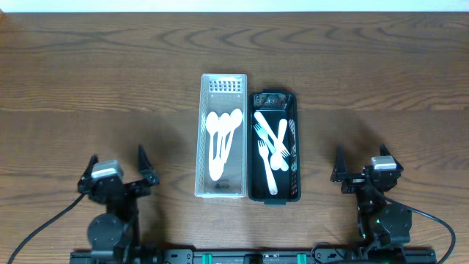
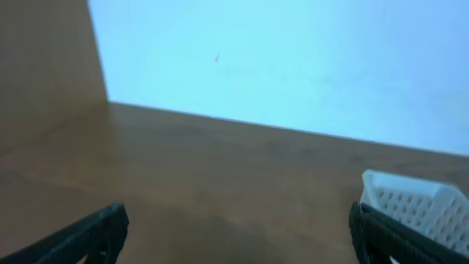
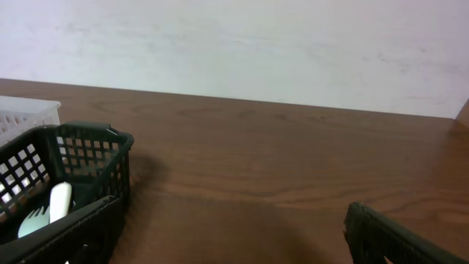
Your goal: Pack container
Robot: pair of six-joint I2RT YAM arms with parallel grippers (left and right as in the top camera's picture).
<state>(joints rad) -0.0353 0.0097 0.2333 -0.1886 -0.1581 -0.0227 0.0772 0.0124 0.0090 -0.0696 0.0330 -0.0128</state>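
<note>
A white basket in the middle of the table holds white plastic spoons. A black basket right beside it holds white plastic forks. My left gripper is open and empty near the front edge, left of the white basket. My right gripper is open and empty near the front edge, right of the black basket. The left wrist view shows the white basket's corner past my open fingers. The right wrist view shows the black basket with a fork inside, left of my open fingers.
The wooden table spreads wide on both sides of the baskets. A pale wall stands behind the far edge. Cables run off both arm bases at the front.
</note>
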